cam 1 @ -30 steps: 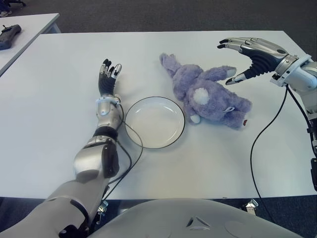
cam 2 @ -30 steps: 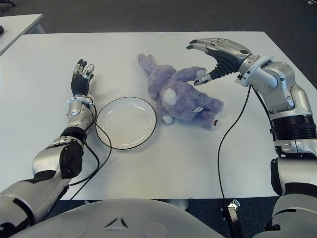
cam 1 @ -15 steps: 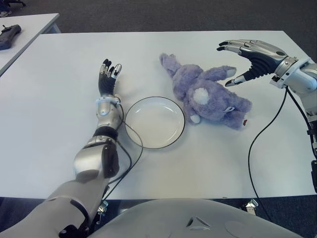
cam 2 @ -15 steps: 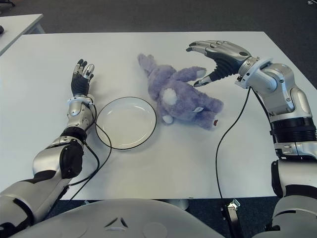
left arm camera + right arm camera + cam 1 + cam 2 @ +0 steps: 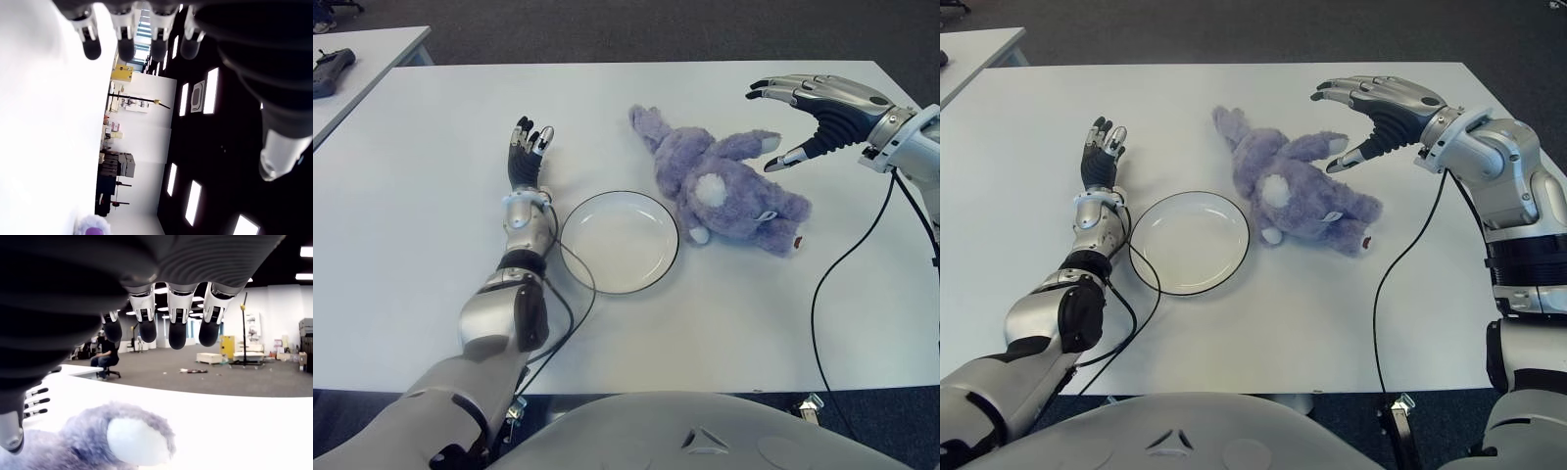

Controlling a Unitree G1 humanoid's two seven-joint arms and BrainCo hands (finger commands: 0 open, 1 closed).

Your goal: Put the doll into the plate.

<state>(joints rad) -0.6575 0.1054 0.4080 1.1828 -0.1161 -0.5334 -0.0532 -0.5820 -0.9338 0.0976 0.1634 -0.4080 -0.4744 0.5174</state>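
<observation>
Contact between the silver-and-black right hand and the fluffy purple plush doll cannot be made out; the hand's spread fingers hang just above the doll's white-tipped paw, holding nothing. Part of the right forearm is cut off at the edge of the left eye view. The doll lies on its side on the white table, just beside the round white plate with a dark rim, on the plate's right. The silver-and-black left hand shows left of the plate, fingers extended and holding nothing.
</observation>
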